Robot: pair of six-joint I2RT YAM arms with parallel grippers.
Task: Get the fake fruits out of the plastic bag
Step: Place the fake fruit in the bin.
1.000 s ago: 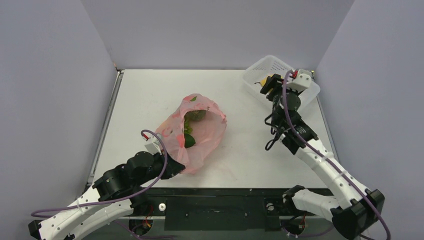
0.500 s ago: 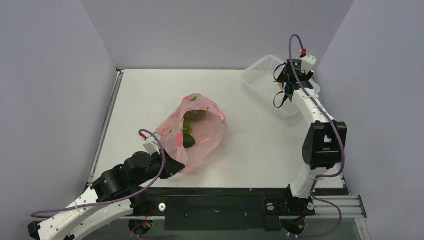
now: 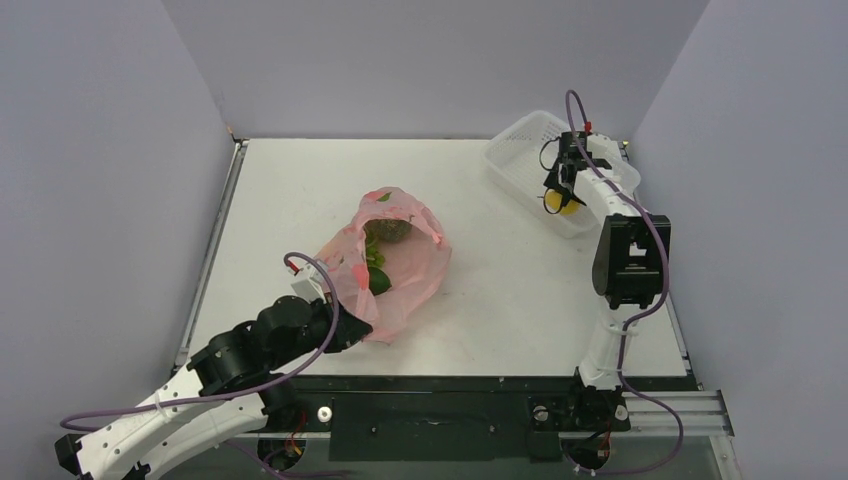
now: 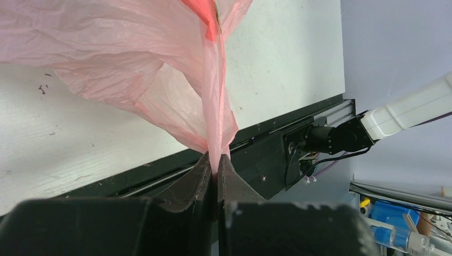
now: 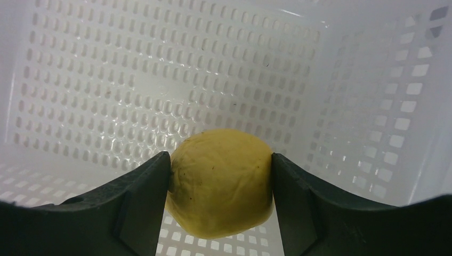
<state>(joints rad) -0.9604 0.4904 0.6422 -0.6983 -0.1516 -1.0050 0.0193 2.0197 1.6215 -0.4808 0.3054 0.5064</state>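
The pink plastic bag (image 3: 395, 262) lies mid-table with its mouth open; a grey-green melon (image 3: 390, 230) and dark green fruits (image 3: 376, 279) show inside. My left gripper (image 3: 350, 330) is shut on the bag's near edge, and the wrist view shows the pink film (image 4: 216, 101) pinched between the jaws. My right gripper (image 3: 558, 196) is shut on the yellow lemon (image 5: 219, 182) and holds it over the white perforated basket (image 3: 525, 140) at the back right. Other fruits are in the bag.
The basket's perforated floor and walls (image 5: 160, 80) fill the right wrist view under the lemon. Grey walls close in the table on three sides. The black front rail (image 3: 430, 400) runs along the near edge.
My right arm has swung up and back, and the gripper with the lemon has come down over the basket's near part. The left gripper and the bag have stayed put.
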